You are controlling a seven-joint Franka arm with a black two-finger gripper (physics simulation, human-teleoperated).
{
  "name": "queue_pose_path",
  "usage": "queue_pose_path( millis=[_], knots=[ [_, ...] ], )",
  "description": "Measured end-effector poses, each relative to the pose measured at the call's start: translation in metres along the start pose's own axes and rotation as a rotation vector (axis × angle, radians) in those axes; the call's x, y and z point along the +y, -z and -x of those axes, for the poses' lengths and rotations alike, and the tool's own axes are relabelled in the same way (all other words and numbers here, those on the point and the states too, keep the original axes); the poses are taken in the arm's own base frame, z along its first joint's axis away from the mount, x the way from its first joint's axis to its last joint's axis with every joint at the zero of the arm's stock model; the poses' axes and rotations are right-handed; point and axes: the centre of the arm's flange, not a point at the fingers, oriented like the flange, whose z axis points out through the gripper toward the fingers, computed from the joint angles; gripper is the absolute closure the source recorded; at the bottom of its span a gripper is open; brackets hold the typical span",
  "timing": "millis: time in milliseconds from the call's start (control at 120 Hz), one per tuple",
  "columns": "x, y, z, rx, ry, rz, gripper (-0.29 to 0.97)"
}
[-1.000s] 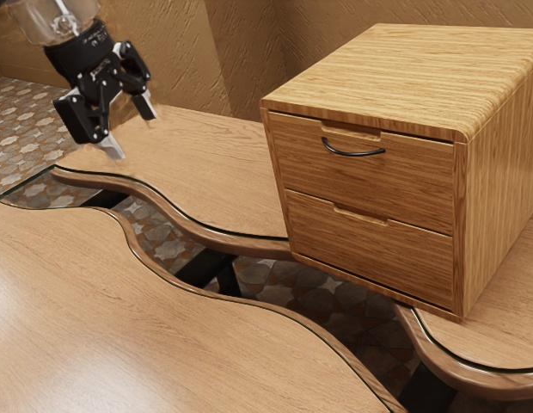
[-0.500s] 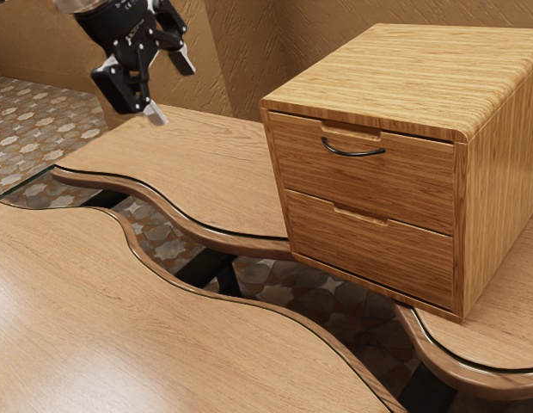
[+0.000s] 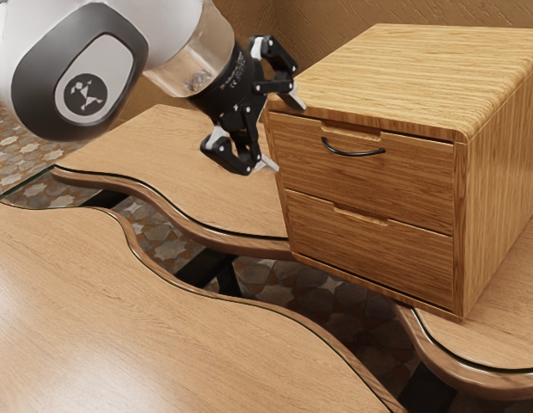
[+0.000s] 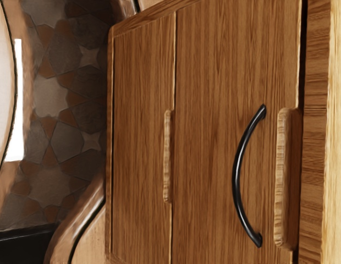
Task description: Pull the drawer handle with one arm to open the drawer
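A wooden cabinet (image 3: pixel 404 77) with two drawers stands on the table at the exterior view's right. Its upper drawer (image 3: pixel 370 176) carries a thin black curved handle (image 3: pixel 352 152) and sits flush with the cabinet front. My black gripper (image 3: pixel 279 129) hangs open just left of the cabinet's front corner, turned sideways, fingers pointing at the drawer fronts and a short way from the handle. In the wrist view the handle (image 4: pixel 245 176) is a dark arc on the upper drawer (image 4: pixel 214 82), with the lower drawer (image 4: pixel 140 154) beside it.
The table is made of curved wooden tops (image 3: pixel 189 163) with glass edges and a winding gap (image 3: pixel 163 241) showing patterned floor tiles. A second tabletop (image 3: pixel 94 327) fills the foreground. My arm's large white link (image 3: pixel 69 60) is at the upper left.
My arm has swung from the far upper left across toward the cabinet, and the hand has turned to face the drawer fronts. The drawers have not moved.
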Motion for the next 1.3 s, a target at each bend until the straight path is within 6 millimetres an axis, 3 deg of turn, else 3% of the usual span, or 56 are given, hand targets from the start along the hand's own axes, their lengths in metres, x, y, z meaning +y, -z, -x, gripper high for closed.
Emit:
queue_pose_path(
  millis=[283, 400, 658, 925, 1300],
  knots=[
    [0.011, -0.042, -0.022, 0.006, 0.029, 0.063, 0.22],
    [0.014, -0.066, -0.021, 0.001, 0.029, 0.062, 0.26],
    [0.018, -0.098, -0.017, -0.017, 0.032, 0.066, 0.31],
    [0.020, -0.115, -0.014, -0.029, 0.032, 0.090, 0.43],
    [0.019, -0.137, -0.012, -0.034, 0.029, 0.089, 0.47]
  ],
)
